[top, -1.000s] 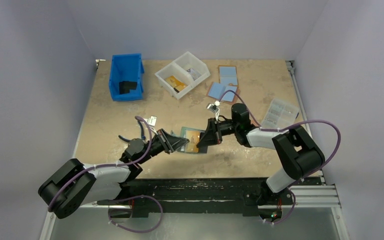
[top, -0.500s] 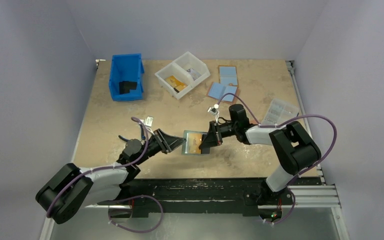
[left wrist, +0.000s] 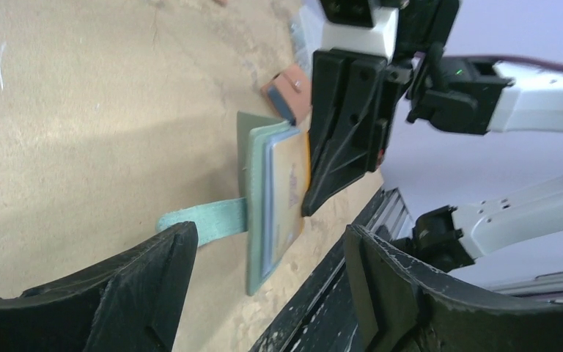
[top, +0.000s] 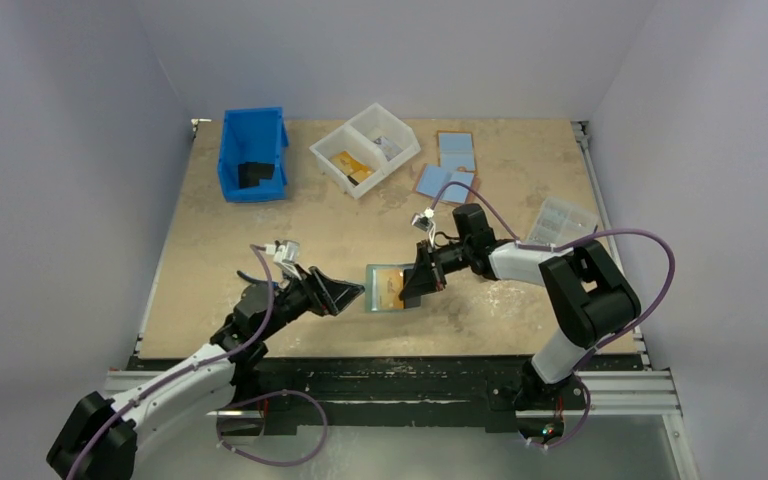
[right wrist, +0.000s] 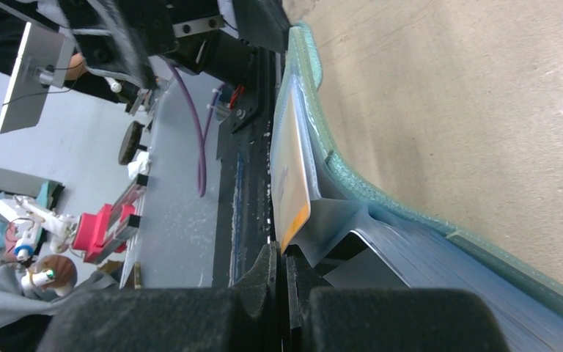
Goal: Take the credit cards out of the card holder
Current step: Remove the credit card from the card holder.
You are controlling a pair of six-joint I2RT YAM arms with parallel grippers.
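Observation:
The teal card holder [top: 377, 290] is held open above the table near the front edge, its snap strap [left wrist: 201, 220] pointing toward my left arm. A tan-orange credit card [top: 391, 287] sits in its top clear sleeve. Dark cards are stacked in the sleeves beneath [right wrist: 440, 271]. My right gripper [top: 403, 296] is shut, its tips pinching the orange card [right wrist: 292, 183] at its corner by the sleeve mouth. My left gripper [top: 353, 297] is open just left of the holder and touches nothing. In the left wrist view the holder [left wrist: 253, 183] lies beyond its spread fingers [left wrist: 168, 257].
At the back stand a blue bin [top: 252, 155] and a white two-compartment tray [top: 365, 150]. Flat light-blue-and-brown wallets [top: 455, 150] lie behind the right arm, with a clear plastic box [top: 558, 222] to the right. The black front rail [top: 390, 375] runs close below the holder.
My left gripper has opened, let go of the card holder and drawn back to the left. The right gripper has stayed shut at the card's edge and barely moved.

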